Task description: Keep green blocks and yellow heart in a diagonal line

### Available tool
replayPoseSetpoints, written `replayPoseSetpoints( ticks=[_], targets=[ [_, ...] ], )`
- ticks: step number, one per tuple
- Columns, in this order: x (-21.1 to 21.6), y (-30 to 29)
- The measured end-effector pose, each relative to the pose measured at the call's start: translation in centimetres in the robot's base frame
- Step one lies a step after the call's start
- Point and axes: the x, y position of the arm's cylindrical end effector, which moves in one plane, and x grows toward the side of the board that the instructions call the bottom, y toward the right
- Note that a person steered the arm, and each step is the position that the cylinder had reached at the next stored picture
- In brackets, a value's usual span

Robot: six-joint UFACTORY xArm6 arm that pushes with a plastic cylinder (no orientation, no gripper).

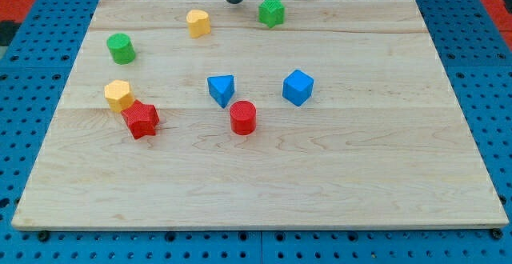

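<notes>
My tip (234,1) is at the view's top edge of the board, between the yellow heart (198,22) to its lower left and the green star (271,12) to its right, touching neither. The green cylinder (122,48) stands at the view's upper left. The green star, the yellow heart and the green cylinder lie in a rough slanting row that descends toward the view's left.
A yellow hexagon (118,95) touches a red star (141,119) at the view's left. A blue triangle (222,89), a red cylinder (242,118) and a blue cube (298,87) sit mid-board. The wooden board (336,176) lies on a blue pegboard.
</notes>
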Motion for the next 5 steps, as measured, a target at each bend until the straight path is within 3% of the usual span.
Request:
replayPoseSetpoints(
  ticks=[1, 3, 4, 5],
  targets=[
    [0.1, 3.4],
    [1.6, 3.9],
    [0.0, 4.3],
    [1.0, 7.5]
  ],
)
